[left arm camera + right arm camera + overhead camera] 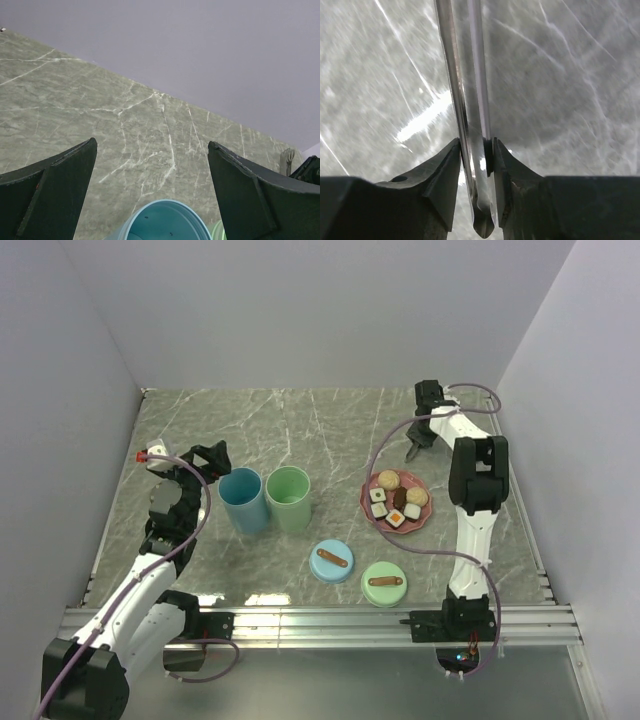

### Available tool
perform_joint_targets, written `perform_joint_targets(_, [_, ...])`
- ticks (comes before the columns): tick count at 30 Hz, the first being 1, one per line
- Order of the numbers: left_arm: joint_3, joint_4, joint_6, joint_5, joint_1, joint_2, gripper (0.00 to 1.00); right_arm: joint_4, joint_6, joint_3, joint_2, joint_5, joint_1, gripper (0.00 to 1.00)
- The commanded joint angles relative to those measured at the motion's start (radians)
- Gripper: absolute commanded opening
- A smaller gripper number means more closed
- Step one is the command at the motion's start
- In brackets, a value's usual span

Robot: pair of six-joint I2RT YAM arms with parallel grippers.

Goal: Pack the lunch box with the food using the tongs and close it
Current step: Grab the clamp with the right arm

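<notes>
The food (396,502), sushi-like squares and brown balls, lies on a pink plate (369,502) at the right. In the right wrist view the grey metal tongs (470,75) run up between my right gripper's (476,150) fingers, which press both thin arms together over the marble. That right gripper (413,448) hangs just behind the plate. The lunch box is a blue tub (243,499) and a green tub (289,497), both uncovered. Beside and just above the blue tub (165,222), my left gripper (210,460) stands open (152,145) and holds nothing.
A blue lid (331,561) and a green lid (383,582), each with a brown handle, lie flat in front of the tubs. The metal rail (320,620) runs along the near edge. Grey walls close in the table on three sides.
</notes>
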Motion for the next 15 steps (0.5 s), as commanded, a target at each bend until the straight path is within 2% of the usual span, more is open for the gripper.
perform_joint_targets(1, [-0.001, 0.033, -0.006, 0.012, 0.006, -0.011, 0.99, 0.063, -0.026, -0.087, -0.095, 0.01, 0.005, 0.38])
perform_joint_targets(15, [0.003, 0.05, -0.006, 0.027, 0.006, 0.019, 0.99, 0.152, -0.089, -0.354, -0.406, 0.09, 0.092, 0.42])
